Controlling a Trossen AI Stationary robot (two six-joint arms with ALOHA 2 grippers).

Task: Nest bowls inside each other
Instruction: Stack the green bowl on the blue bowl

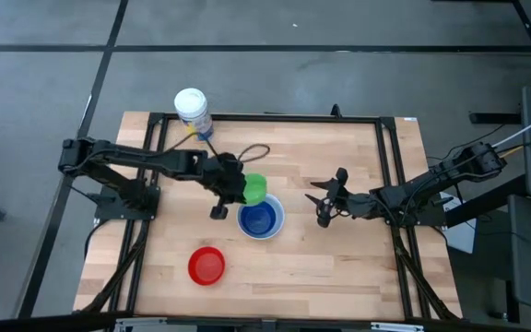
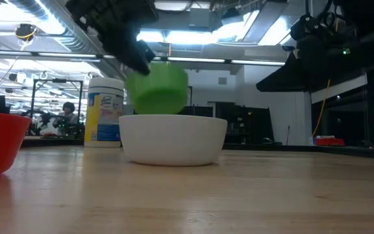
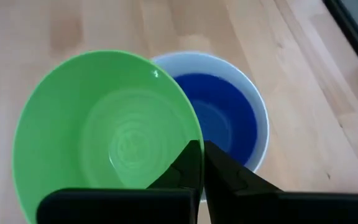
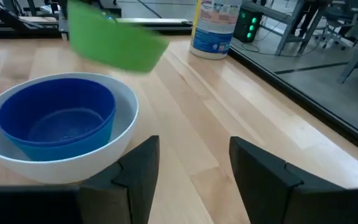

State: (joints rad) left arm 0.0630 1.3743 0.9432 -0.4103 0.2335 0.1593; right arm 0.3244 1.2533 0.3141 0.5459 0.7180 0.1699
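A green bowl (image 1: 255, 189) hangs in the air at the far left rim of a white bowl (image 1: 277, 224), with my left gripper (image 3: 202, 167) shut on it. Inside the white bowl sits a dark blue bowl (image 1: 259, 219), and the white bowl rests on its base on the wooden table. A red bowl (image 1: 206, 266) stands alone nearer the front edge. To the right of the white bowl my right gripper (image 1: 324, 198) stands open with nothing between its fingers (image 4: 135, 165). My left gripper pinches the green bowl's rim (image 3: 190, 134) on the side nearest the arm, one finger inside the bowl and one outside. The fingers slant down from the table's left. The bowl (image 2: 158, 88) is lifted clear, clearly tilted, above the white bowl's (image 2: 173, 140) edge.
A white-lidded canister (image 1: 193, 111) with a blue and yellow label stands at the table's far left corner. A thin cable loop (image 1: 254, 152) sticks out from my left arm. Bare wood (image 1: 339, 267) spreads over the front right of the table.
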